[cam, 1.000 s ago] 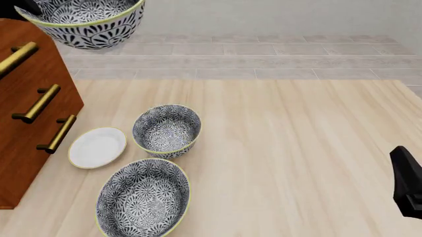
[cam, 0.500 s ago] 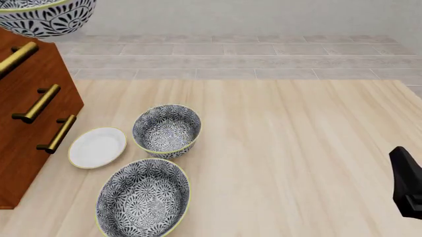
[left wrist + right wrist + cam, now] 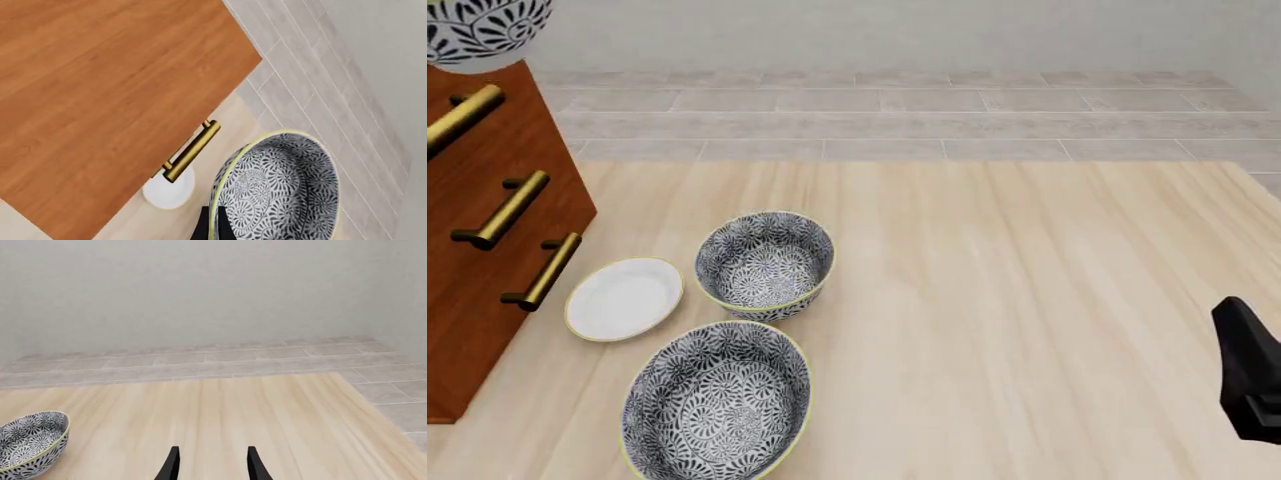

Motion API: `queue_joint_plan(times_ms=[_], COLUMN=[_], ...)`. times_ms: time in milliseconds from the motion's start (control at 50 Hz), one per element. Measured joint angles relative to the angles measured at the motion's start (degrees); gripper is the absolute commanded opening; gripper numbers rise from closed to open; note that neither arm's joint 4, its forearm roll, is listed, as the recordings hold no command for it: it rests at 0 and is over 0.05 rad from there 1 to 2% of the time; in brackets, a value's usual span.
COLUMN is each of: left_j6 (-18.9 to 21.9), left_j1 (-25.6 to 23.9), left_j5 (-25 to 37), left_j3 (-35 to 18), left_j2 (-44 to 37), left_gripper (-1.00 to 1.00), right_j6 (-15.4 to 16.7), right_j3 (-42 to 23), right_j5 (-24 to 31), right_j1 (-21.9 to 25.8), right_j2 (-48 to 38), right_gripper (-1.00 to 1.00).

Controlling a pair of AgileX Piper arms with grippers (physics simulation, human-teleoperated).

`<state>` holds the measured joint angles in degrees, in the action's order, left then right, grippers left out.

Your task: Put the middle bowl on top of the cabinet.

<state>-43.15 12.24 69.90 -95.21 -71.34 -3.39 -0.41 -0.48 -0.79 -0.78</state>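
Note:
The middle bowl (image 3: 474,35), grey-and-white floral with a pale yellow rim, hangs at the top left corner of the front view, above the reddish-brown cabinet (image 3: 487,230), mostly cut off by the frame. In the left wrist view the bowl (image 3: 280,190) is tilted beside the cabinet top (image 3: 100,100), and my left gripper (image 3: 212,227) is shut on its rim, one dark finger on each side. My right gripper (image 3: 212,465) stands open over bare table, holding nothing.
Two matching bowls stay on the table, one (image 3: 765,262) near the cabinet and a larger-looking one (image 3: 717,400) at the front edge. A white saucer (image 3: 625,298) lies beside the cabinet's brass handles (image 3: 507,210). The right arm (image 3: 1248,385) sits at the right edge.
The held bowl has moved left and upward over the cabinet, sliding almost out of the front view. The right arm and the table's bowls have not moved.

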Motion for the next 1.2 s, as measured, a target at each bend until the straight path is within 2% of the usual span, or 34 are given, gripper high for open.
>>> queue_joint_plan(times_ms=[320,1200], left_j6=[-1.1,-0.4], left_j1=[5.2,21.3], left_j5=[0.0,0.0], left_j3=[-1.1,-3.2], left_j2=[-1.1,-2.7], left_gripper=[-1.00,-1.00], right_j6=[0.1,0.0], right_j3=[0.1,0.2], right_j5=[-0.4,-0.1], right_j1=[0.1,-0.2], right_j2=[-0.3,0.2], right_gripper=[1.00,1.00])
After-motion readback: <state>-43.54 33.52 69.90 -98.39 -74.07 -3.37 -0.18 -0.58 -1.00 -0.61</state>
